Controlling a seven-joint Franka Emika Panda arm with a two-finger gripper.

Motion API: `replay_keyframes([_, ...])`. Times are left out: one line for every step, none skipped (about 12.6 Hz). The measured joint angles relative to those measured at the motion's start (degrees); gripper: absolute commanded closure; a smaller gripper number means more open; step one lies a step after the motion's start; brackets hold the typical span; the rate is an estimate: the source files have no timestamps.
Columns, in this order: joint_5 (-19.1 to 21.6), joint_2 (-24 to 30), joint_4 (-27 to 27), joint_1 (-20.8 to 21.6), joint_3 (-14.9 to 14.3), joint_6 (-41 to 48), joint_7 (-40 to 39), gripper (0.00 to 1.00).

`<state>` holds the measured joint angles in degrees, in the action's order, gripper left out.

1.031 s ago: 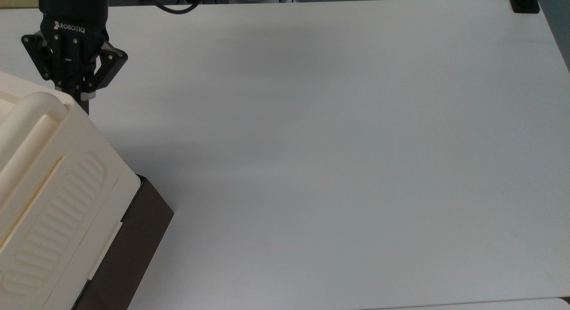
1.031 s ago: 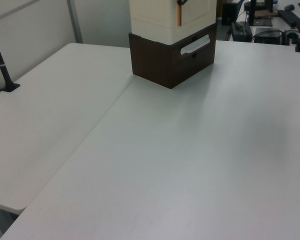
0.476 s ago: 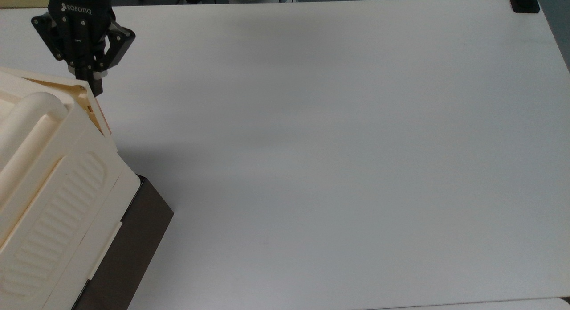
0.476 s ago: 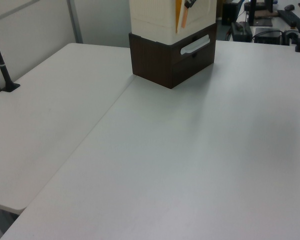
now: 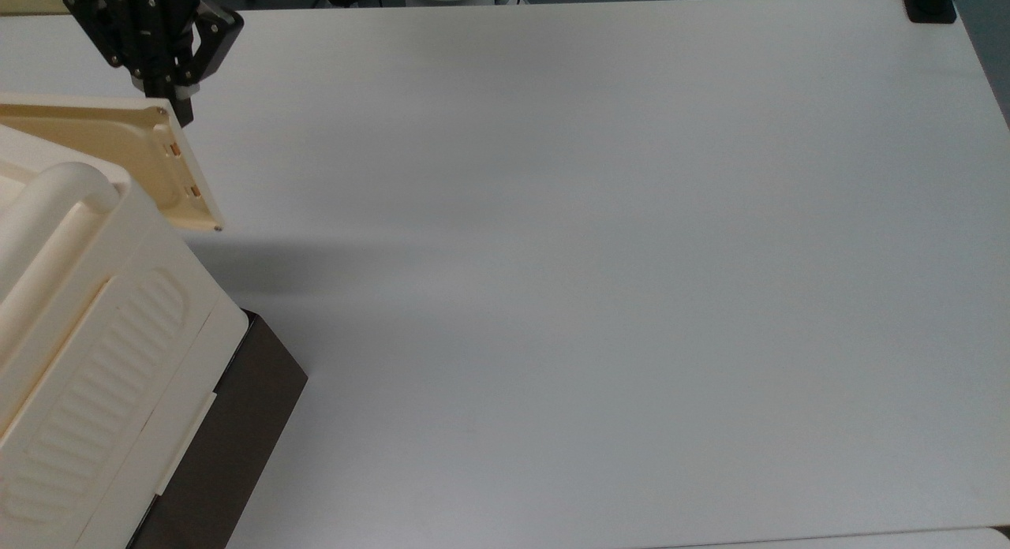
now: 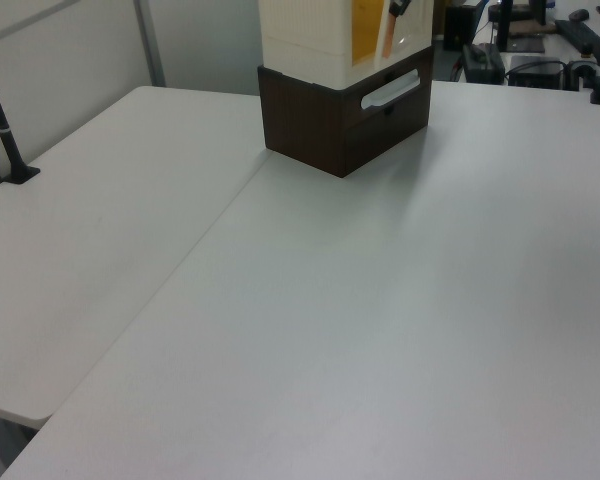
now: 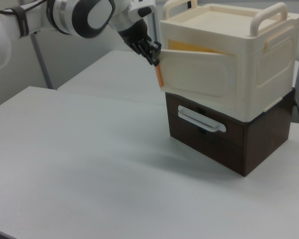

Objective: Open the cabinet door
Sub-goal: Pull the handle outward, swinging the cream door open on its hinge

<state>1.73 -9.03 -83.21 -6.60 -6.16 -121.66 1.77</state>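
- Since the earlier frames, you have swung the door (image 5: 118, 151) well out from the cabinet (image 5: 87, 328); a second ago it sat flush, and the gripper (image 5: 177, 99) has moved up toward the top view's upper edge with it.
- The door now stands ajar, hinged on the side away from the gripper, and its inner face with two small slot pairs shows in the top view.
- In the right view, the door (image 7: 199, 77) angles off the cabinet's (image 7: 239, 45) front, with a yellow-orange gap behind it.
- Your gripper (image 7: 156, 57) sits at the door's free corner, its fingers pressed close together on the door's edge.
- The cabinet sits at the top view's left edge on the white table (image 5: 592, 257), on a dark brown base (image 5: 229, 446).
- In the right view, the base (image 7: 229, 134) carries a white bar handle (image 7: 202, 120).
- In the left view, the cabinet (image 6: 310, 30) stands at the table's (image 6: 330, 320) far end, and the door (image 6: 368, 20) opening shows orange.
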Motion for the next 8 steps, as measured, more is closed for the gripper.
replay_keyframes([0.0,0.6,-0.09,-0.28,0.02,1.65,-0.11,0.36])
replay_keyframes([0.0,1.32,-0.33,-0.76,0.01,3.46,-0.23,0.34])
replay_keyframes([0.0,2.16,-0.71,-1.38,0.0,5.13,-0.53,0.24])
replay_keyframes([0.0,3.5,-1.67,-2.44,-0.02,6.95,-1.44,0.17])
replay_keyframes([-0.02,4.23,-2.2,-3.11,-0.04,8.07,-2.14,0.06])
replay_keyframes([-0.05,4.99,-2.65,-3.92,-0.1,9.52,-3.19,0.0])
replay_keyframes([-0.05,5.71,-2.99,-4.83,-0.19,11.08,-4.43,0.0])
replay_keyframes([-0.14,6.41,-3.19,-5.79,-0.3,12.22,-5.67,0.0])
